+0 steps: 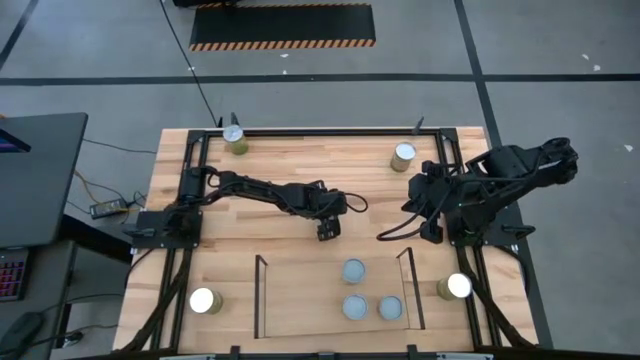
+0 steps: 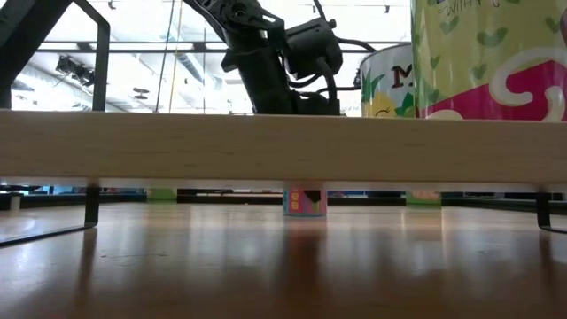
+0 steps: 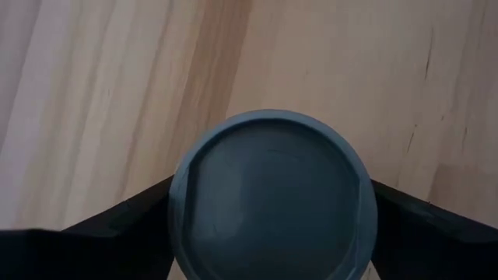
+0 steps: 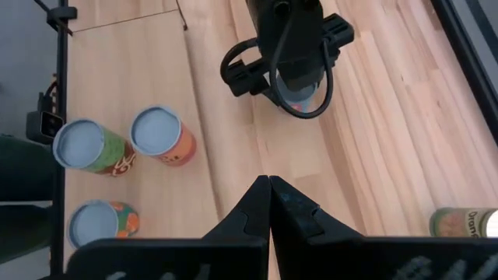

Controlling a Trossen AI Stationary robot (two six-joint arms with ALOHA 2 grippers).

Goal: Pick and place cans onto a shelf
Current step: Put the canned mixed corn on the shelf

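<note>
Progress of the can-shelving task, read from the overhead view with the table [image 1: 300, 165] as the dial. The shelf [image 1: 300, 295] lies at 6 o'clock and holds three cans with dull grey-blue tops: one near its far edge [image 1: 353, 271] and two side by side toward its near edge [image 1: 354, 307] [image 1: 390, 308], all in the bay's right half (the left half is bare wood). Four cans stand outside the bay: one at 11 o'clock [image 1: 234, 135], one at 1 o'clock [image 1: 403, 155], a bright-topped can at 7 o'clock [image 1: 204, 301] just outside the shelf's left rod, and another bright-topped can at 4 o'clock [image 1: 456, 287] outside its right rod. The eighth can [image 3: 272, 198] stands near the dial's centre, just beyond the shelf's far edge, beneath the left gripper [image 1: 328, 228]. The left wrist view shows that gripper's jaws spread wide, one dark finger [image 3: 117, 225] on each side of the can's grey-blue top; whether the pads touch its wall cannot be told, and the can appears to rest on the table, not lifted. The right gripper [image 4: 269, 204] waits at 3 o'clock, its jaws fully closed on nothing. By this count, fewer than half the cans are placed and five remain, the centre can seemingly being the one in hand. The bay's free left half looks like the natural space for the next placements.
</note>
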